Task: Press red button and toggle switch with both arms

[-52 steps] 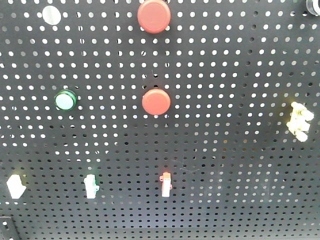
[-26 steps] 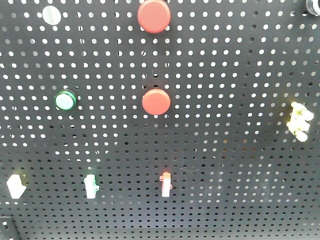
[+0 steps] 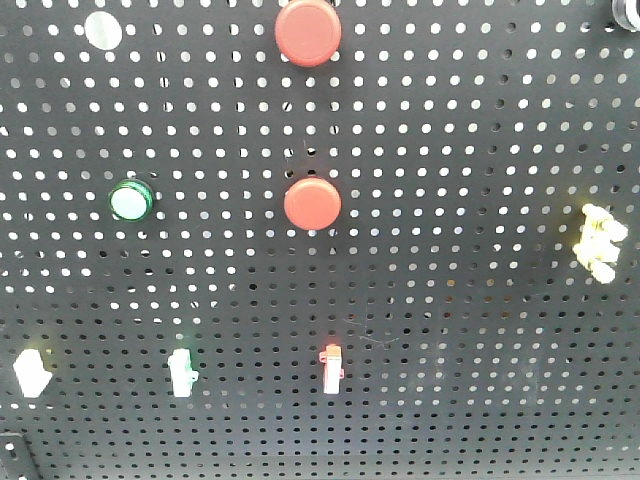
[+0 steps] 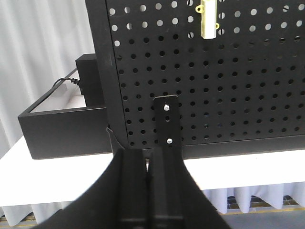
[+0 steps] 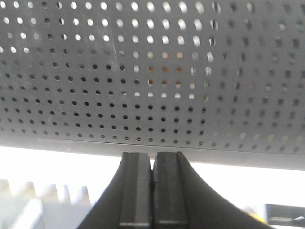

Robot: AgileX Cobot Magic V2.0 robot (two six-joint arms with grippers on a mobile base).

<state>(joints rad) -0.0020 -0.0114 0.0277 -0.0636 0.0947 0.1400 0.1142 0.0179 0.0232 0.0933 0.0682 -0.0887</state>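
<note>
Black pegboard (image 3: 480, 150), regular grid of round holes. Two red buttons (image 3: 312, 203). One green-ringed button (image 3: 131, 200). Red switch (image 3: 332, 368); white switches (image 3: 181, 373). Yellow part (image 4: 208, 19). Black grippers (image 4: 148, 186). White table (image 4: 57, 181).

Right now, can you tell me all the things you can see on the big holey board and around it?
pegboard: 1, black, fills the front view
red buttons: 2, red, top centre and middle
green button: 1, green rim, left
white disc: 1, top left
small switches: 4, white, white-green, red, yellowish at right
black box: 1, left of board
table: 1, white
left gripper: black, closed
right gripper: black, closed
</note>
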